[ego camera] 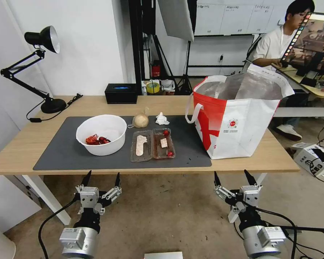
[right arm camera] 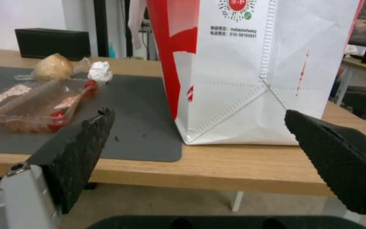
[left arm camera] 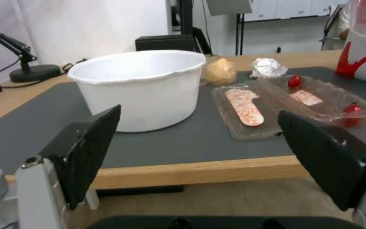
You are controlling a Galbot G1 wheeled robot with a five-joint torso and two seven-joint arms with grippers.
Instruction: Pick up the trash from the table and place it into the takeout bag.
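On the dark mat of the table (ego camera: pixel 21 147) lies the trash: a white bowl (ego camera: pixel 101 134) (left arm camera: pixel 143 86) with red scraps, a clear hinged tray (ego camera: pixel 153 144) (left arm camera: pixel 293 103) (right arm camera: pixel 35 108) with food scraps, a beige wrapped lump (ego camera: pixel 140 120) (left arm camera: pixel 219 70) (right arm camera: pixel 54 66) and a crumpled white tissue (ego camera: pixel 162 119) (left arm camera: pixel 268 67) (right arm camera: pixel 100 71). The takeout bag (ego camera: pixel 237 118) (right arm camera: pixel 251 70) stands open at the table's right end. My left gripper (ego camera: pixel 101 179) (left arm camera: pixel 198 156) hangs open in front of the table's front edge, before the bowl. My right gripper (ego camera: pixel 234 177) (right arm camera: pixel 200 159) hangs open before the bag.
A black tissue box (ego camera: pixel 121 93) sits at the table's back edge, a black desk lamp (ego camera: pixel 39 68) at the back left. A person sits at a desk with a monitor (ego camera: pixel 311 39) behind the bag. A white box (ego camera: pixel 313 158) lies on the floor at right.
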